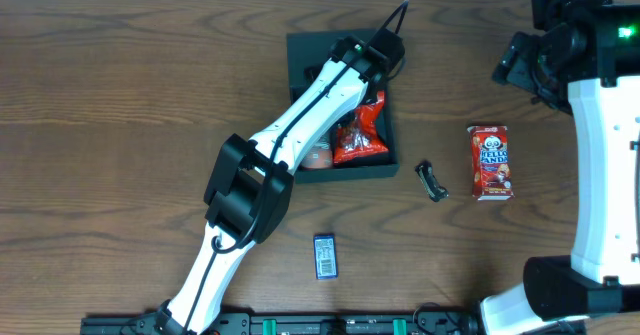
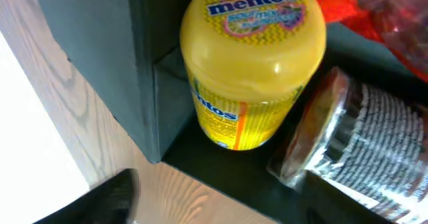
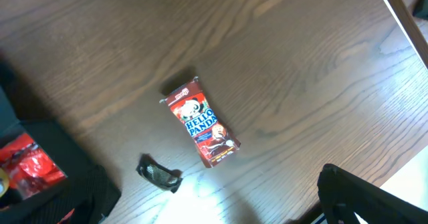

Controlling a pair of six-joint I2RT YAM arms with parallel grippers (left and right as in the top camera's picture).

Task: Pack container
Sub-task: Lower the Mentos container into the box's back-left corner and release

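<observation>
The dark teal container [image 1: 302, 57] lies open at the table's middle, under my left arm. In it are a red snack bag [image 1: 361, 133], a yellow Mentos can [image 2: 251, 57] standing upright against the wall [image 2: 100, 50], and a clear-wrapped biscuit pack [image 2: 361, 140] lying beside the can. My left gripper [image 2: 221, 209] is open and empty, just above the container's corner by the can; it also shows in the overhead view [image 1: 385, 43]. My right gripper [image 3: 214, 214] is open and empty, above the table at the far right [image 1: 520, 65].
A red Hello Panda pack [image 1: 489, 161] lies right of the container, also in the right wrist view [image 3: 200, 122]. A small dark wrapped piece [image 1: 431, 181] lies between them [image 3: 159, 174]. A blue pack [image 1: 325, 255] lies near the front edge.
</observation>
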